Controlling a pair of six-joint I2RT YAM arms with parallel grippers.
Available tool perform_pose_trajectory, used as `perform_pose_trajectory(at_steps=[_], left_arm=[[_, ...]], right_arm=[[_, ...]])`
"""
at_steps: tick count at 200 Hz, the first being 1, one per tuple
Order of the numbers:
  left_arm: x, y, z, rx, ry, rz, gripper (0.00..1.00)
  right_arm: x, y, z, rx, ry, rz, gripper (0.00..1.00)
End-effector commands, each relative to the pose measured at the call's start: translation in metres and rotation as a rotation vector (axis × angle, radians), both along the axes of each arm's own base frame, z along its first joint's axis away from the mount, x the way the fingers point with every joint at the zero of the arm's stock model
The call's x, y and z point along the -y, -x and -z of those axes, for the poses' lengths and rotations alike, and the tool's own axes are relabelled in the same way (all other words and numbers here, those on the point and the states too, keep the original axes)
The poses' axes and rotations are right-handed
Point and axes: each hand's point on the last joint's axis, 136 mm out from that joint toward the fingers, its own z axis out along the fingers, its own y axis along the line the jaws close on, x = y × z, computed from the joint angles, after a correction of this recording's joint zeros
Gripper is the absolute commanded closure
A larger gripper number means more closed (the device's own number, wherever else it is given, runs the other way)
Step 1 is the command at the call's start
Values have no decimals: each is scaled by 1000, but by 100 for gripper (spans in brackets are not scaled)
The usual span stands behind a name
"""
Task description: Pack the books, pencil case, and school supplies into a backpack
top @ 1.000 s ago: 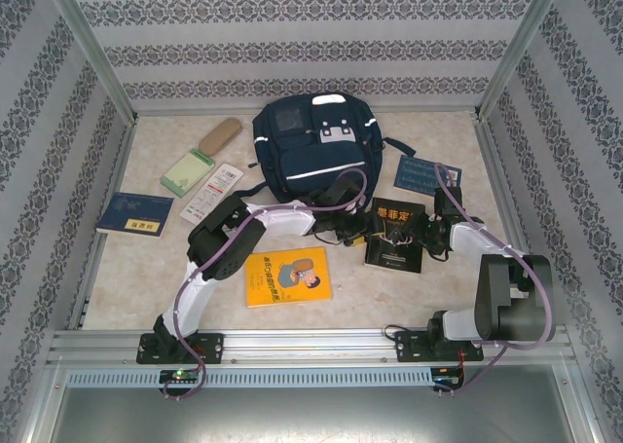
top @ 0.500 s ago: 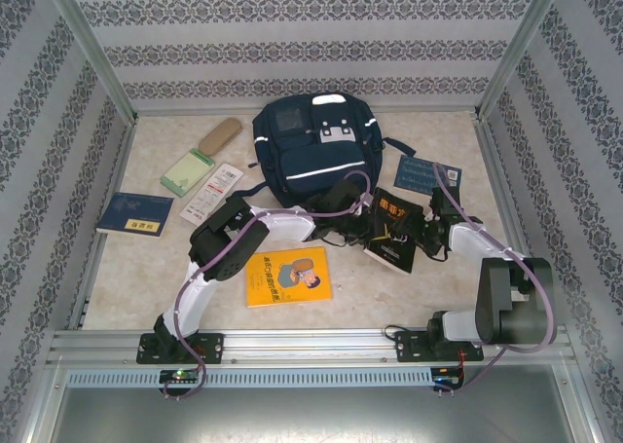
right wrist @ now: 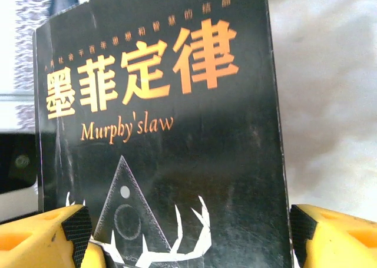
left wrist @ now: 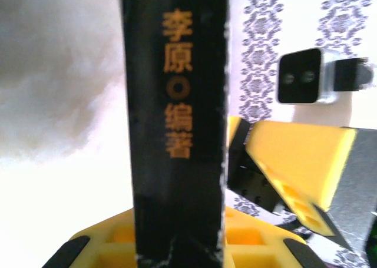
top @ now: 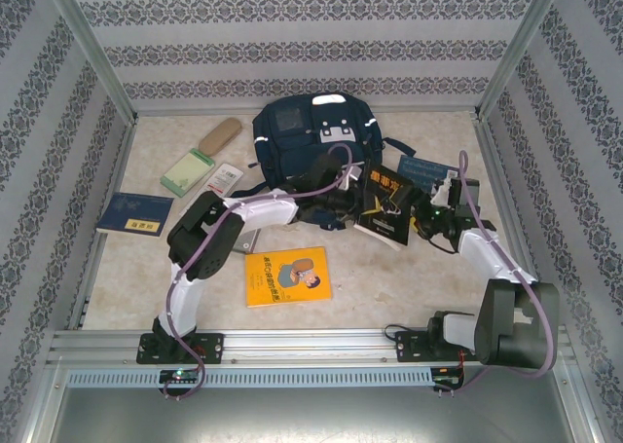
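Left end effector (left wrist: 179,247): narrow, clamped on black book (left wrist: 177,103) at spine edge. Right end effector (right wrist: 188,235): fingers wide, flanking book cover, contact unclear. Book tilted up above table (top: 389,277), just beside backpack (top: 311,146).

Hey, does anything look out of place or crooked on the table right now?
Yes: the black book is tipped up on edge at a slant beside the backpack, its spine pinched in the left gripper, rather than lying flat.
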Motion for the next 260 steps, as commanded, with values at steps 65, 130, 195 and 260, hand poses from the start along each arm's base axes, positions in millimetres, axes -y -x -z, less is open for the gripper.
perform_pose_trajectory(at_steps=[65,130,195,260], left_arm=[[-7,-12,-117,162,245,94,100],[-17,-18,-143,200,298,88,100],[-17,-30,-167,247,347,94,100],[-23,-40,-168,278,336,80,100]], right_arm=[[-27,-48,-61,179,-318,-121,12],[-30,-54,-54,154,-346,-128,8],[-29,-55,-36,96,-351,-91,5],[-28,-56,-33,70,-369,-70,3]])
